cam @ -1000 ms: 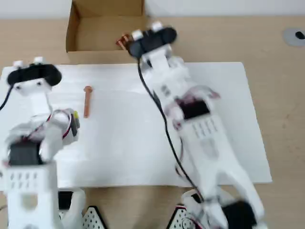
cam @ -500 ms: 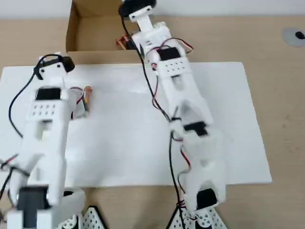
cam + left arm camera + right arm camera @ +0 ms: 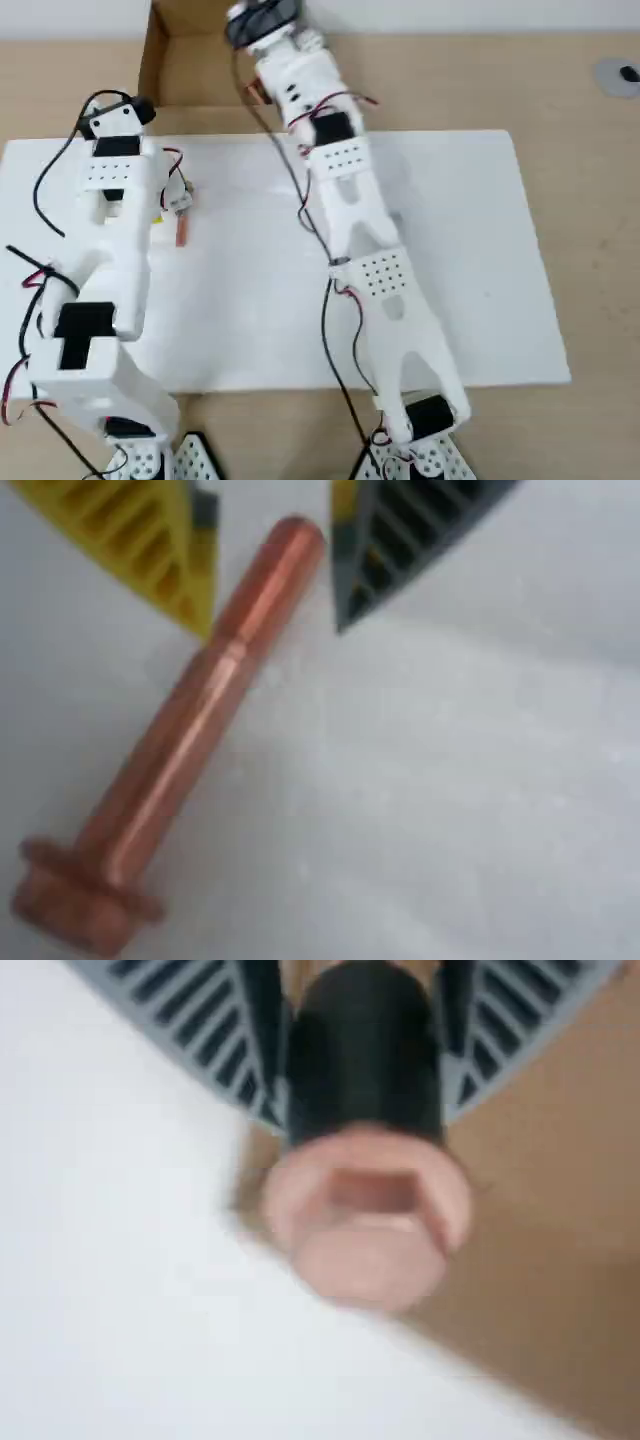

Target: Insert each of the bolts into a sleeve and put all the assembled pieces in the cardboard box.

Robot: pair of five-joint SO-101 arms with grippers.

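A copper bolt (image 3: pixel 170 780) lies on the white mat (image 3: pixel 460 250), also seen beside the left arm as bolt (image 3: pixel 181 232). My left gripper (image 3: pixel 272 630) is open, its yellow finger (image 3: pixel 150 540) and black finger (image 3: pixel 400 540) on either side of the bolt's threadless tip. My right gripper (image 3: pixel 362 1110) is shut on a black sleeve (image 3: pixel 362 1050) with a bolt head (image 3: pixel 365 1210) sticking out of it. The right arm (image 3: pixel 300 80) stretches over the cardboard box (image 3: pixel 195 60) at the back of the table.
A small copper piece (image 3: pixel 253 92) shows in the box next to the right arm. Wood tabletop (image 3: pixel 580 150) surrounds the mat. Both arm bases stand at the near edge, with loose cables along the arms.
Both arms have moved. The left gripper came down around the bolt on the mat; the right arm carried its piece further over the box.
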